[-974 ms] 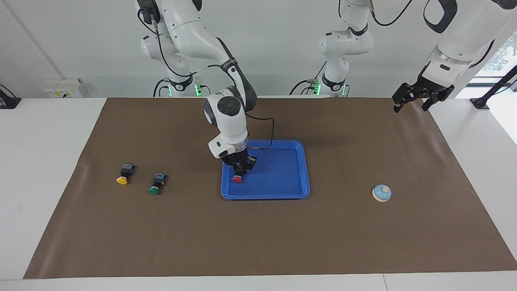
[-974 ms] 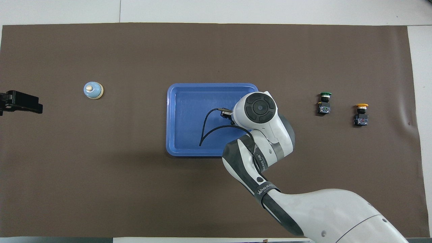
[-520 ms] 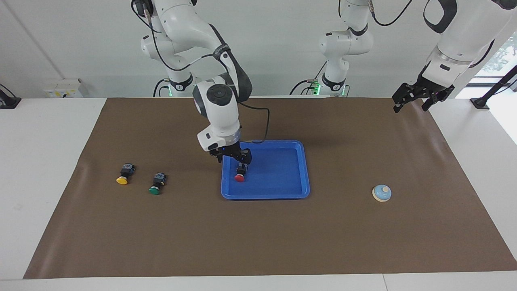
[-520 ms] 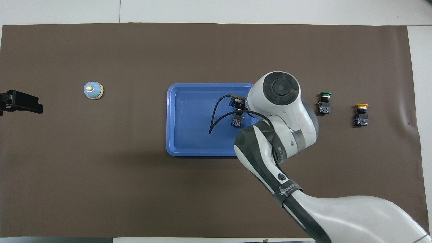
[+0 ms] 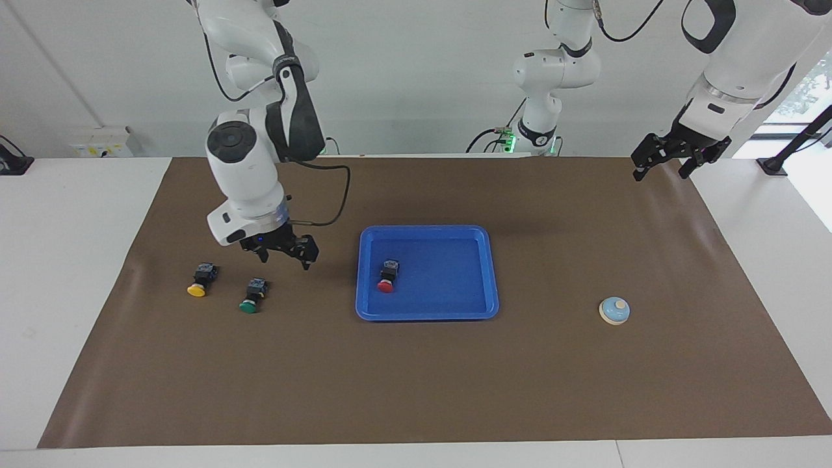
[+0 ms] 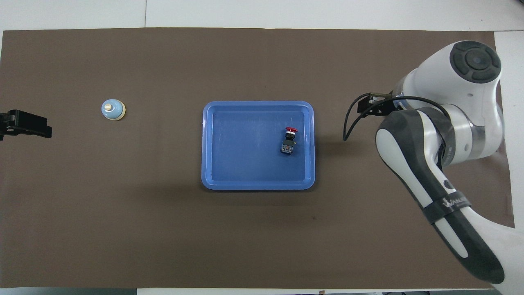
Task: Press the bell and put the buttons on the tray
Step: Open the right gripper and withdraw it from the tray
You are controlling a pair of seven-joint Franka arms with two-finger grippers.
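The red button [image 5: 387, 278] [image 6: 289, 141] lies on its side in the blue tray [image 5: 448, 283] [image 6: 245, 164], toward the right arm's end of it, with nothing holding it. The green button [image 5: 252, 296] and yellow button [image 5: 199, 281] lie on the brown mat toward the right arm's end; the right arm hides both in the overhead view. My right gripper [image 5: 286, 257] hangs open and empty over the mat between the green button and the tray. The bell [image 5: 614, 311] [image 6: 113, 110] sits toward the left arm's end. My left gripper [image 5: 663, 170] [image 6: 24, 125] waits open, raised over the middle of the mat's left end.
A brown mat [image 5: 416, 383] covers most of the white table. The right arm's black cable [image 5: 335, 195] loops beside its wrist. The arm's bulk covers the mat's end in the overhead view.
My right gripper opened and left the red button in the tray, then rose and swung away toward the green and yellow buttons. The left arm has not moved.
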